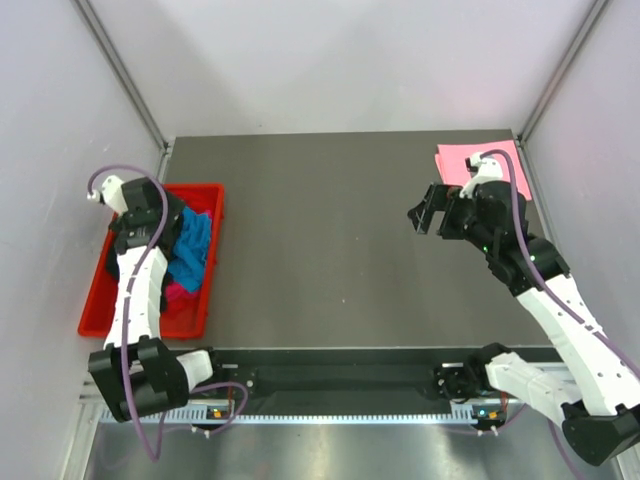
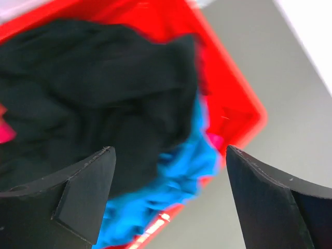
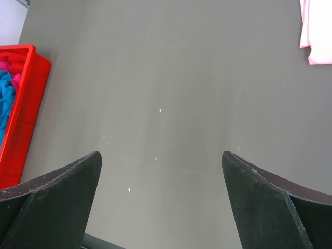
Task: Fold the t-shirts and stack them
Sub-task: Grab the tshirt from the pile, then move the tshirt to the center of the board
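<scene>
The left gripper (image 2: 170, 155) is hovering wide open, empty, over the tray (image 2: 231, 101); the right gripper (image 3: 162, 158) likewise over the grey table (image 3: 171, 78), pink shirt (image 1: 458, 160) seemingly folded.

Right gripper (image 3: 160, 155) was held spread wide above the counter (image 3: 166, 78); turquoise shirt (image 3: 6, 98) and magenta shirt (image 3: 7, 66) were spotted in the red tray (image 3: 28, 109) at its left edge, pink shirt (image 3: 316, 31) toward the right edge.
</scene>
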Available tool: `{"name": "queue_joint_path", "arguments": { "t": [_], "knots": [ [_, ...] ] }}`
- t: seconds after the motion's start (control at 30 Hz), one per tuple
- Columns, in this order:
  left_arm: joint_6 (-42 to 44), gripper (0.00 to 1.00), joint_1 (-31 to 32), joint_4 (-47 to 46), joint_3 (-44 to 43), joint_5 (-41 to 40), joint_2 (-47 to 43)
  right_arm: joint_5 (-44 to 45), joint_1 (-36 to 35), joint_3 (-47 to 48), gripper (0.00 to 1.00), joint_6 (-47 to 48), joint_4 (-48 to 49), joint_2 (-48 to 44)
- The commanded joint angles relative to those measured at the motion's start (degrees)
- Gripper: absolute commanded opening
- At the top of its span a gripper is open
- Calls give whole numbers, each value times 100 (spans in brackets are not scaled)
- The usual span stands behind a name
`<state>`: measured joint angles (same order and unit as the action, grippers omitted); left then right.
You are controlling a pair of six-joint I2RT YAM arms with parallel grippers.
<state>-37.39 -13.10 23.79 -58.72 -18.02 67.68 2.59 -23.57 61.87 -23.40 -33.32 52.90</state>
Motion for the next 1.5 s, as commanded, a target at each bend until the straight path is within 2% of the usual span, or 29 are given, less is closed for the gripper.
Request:
{"name": "queue_joint_path", "arguments": {
  "t": [0.0,0.13,0.2,0.3,0.37,0.43,0.47,0.6,0.73,0.8,0.83,0.87,0.93,1.0,1.07,1.13,1.23,1.27,1.3,1.37,1.43,1.47],
  "knots": [
    [-251,91,-349,-699,395,-467,-194,-162,-7,1,100,90,-25,-61],
    [-340,81,-527,-753,309,79,552,-241,-7,-96,100,169,-43,-70],
    [-348,57,-605,-762,204,202,964,-241,-16,-166,100,186,-78,-122],
    [-287,13,-641,-718,-85,509,1264,-224,-7,-289,100,221,-96,-245],
    [-138,0,-641,-578,-349,842,1283,-206,-7,-368,100,257,-104,-324],
    [-111,0,-632,-551,-937,1307,1099,-189,-7,-403,100,301,-96,-368],
    [-137,0,-606,-551,-940,1310,994,-180,-7,-403,100,301,-104,-369],
    [-392,0,-220,-1549,-1727,2362,291,-206,-7,-351,100,274,-87,-299],
    [-217,0,711,-1614,-3011,2671,456,-241,-16,-254,100,222,-52,-193],
    [-208,0,1212,-1676,-3643,3135,666,-469,-16,-219,100,195,-52,-158],
    [-138,0,1292,-1693,-3812,3182,728,-583,-7,-210,100,187,-52,-158],
    [-76,0,1745,-1624,-4092,3147,773,-628,-7,-219,100,178,-60,-140],
    [-32,0,2004,-1544,-4200,2972,800,-663,-7,-219,99,143,-95,-149],
    [-137,0,2399,-1903,-3894,3102,773,-698,-16,-254,100,125,-87,-184],
    [-497,0,2784,-2333,-3595,3751,834,-681,-16,-315,100,90,-69,-236],
    [-516,0,3162,-2335,-3261,4226,1045,-498,2,-351,100,3,-78,-246],
    [-655,2,3454,-2037,-2139,4079,984,-347,-7,-351,100,-42,-183,-210],
    [-769,5,3516,-1941,-1361,3852,940,-329,-7,-342,100,-42,-218,-167],
    [-883,9,3516,-1800,-953,3789,853,-295,-7,-351,100,-42,-271,-140],
    [-1007,28,3516,-1441,-31,3509,861,-294,-16,-351,100,-24,-402,-79],
    [-815,48,3508,-764,281,2929,940,-119,-7,-359,100,-24,-456,-26],
    [-718,51,3508,-614,439,2788,975,-75,-7,-394,99,-24,-482,9]
  ]
}}
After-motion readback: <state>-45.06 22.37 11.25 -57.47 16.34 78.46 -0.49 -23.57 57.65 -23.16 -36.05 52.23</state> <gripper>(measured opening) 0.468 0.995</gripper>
